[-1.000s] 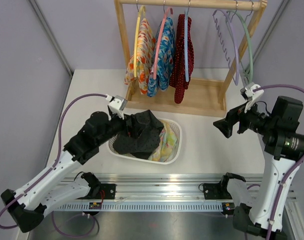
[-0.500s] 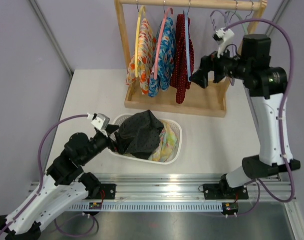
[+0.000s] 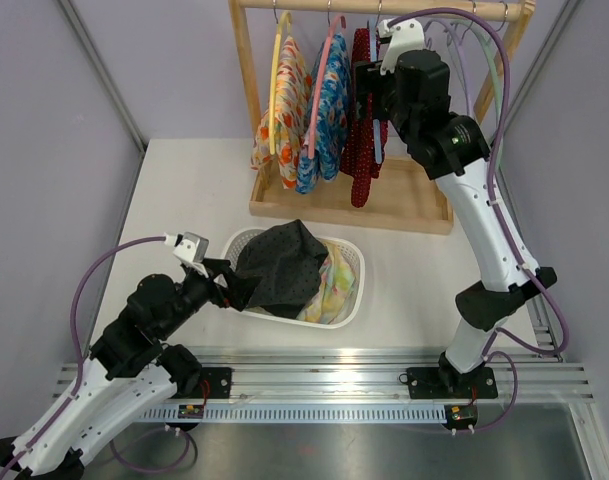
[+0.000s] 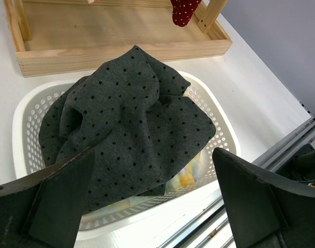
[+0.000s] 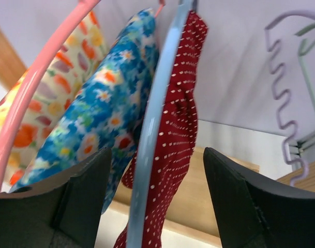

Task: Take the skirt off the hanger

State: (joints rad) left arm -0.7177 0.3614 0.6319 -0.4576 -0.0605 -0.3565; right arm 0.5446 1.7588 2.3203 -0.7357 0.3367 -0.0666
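A red white-dotted skirt (image 3: pixel 361 120) hangs on a light blue hanger (image 3: pixel 374 105) on the wooden rack. My right gripper (image 3: pixel 370 88) is open, high up by the rack's rail. In the right wrist view its open jaws (image 5: pixel 158 199) frame the blue hanger (image 5: pixel 152 139) and the red skirt (image 5: pixel 180 150) without touching them. My left gripper (image 3: pixel 234 287) is open and empty at the near left rim of the white basket (image 3: pixel 350 300). In the left wrist view its jaws (image 4: pixel 154 206) look over a grey dotted garment (image 4: pixel 131 119) lying in the basket (image 4: pixel 23 124).
A blue floral skirt (image 3: pixel 329 110) on a pink hanger and an orange floral one (image 3: pixel 284 110) on a yellow hanger hang left of the red skirt. Empty lilac and green hangers (image 3: pixel 491 90) hang at the right. The rack's wooden base (image 3: pixel 409 195) stands behind the basket.
My right arm swung up and left from the table's right side to the red skirt on the rack. My left arm drew back from the basket; the grey garment lies in it.
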